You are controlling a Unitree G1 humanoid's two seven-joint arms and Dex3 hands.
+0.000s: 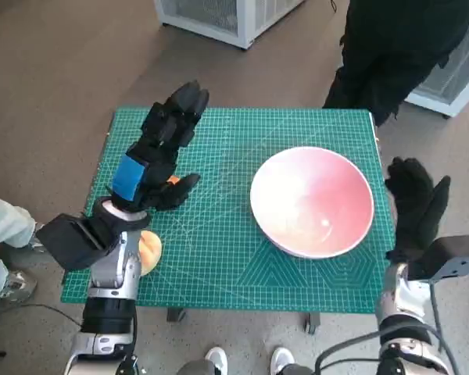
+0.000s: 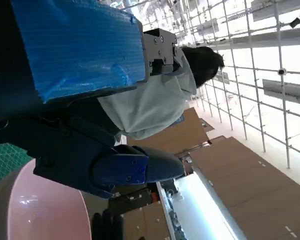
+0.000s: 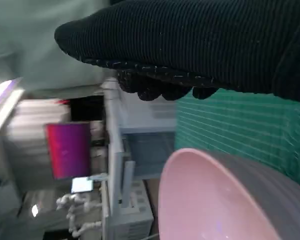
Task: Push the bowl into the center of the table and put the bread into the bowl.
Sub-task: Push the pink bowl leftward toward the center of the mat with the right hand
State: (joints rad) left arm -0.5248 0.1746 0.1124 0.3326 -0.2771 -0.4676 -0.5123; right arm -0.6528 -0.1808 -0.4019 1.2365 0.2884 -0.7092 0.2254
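A pink bowl [image 1: 311, 201] stands on the right half of the green mat [image 1: 219, 258], close to the right edge. It also shows in the left wrist view [image 2: 35, 210] and the right wrist view [image 3: 220, 200]. A tan piece of bread [image 1: 150, 251] lies near the front left corner, partly hidden by my left forearm. My left hand [image 1: 160, 148] hovers over the left part of the mat with its fingers stretched out, holding nothing. A small orange patch [image 1: 172, 180] shows by its thumb. My gloved right hand [image 1: 417, 205] is open, just off the table's right edge beside the bowl.
A person in dark clothes [image 1: 399, 47] stands at the far right corner. A white wire cabinet [image 1: 227, 16] stands behind the table. Pale trouser legs show at the left, and white shoes [image 1: 219, 359] show at the front edge.
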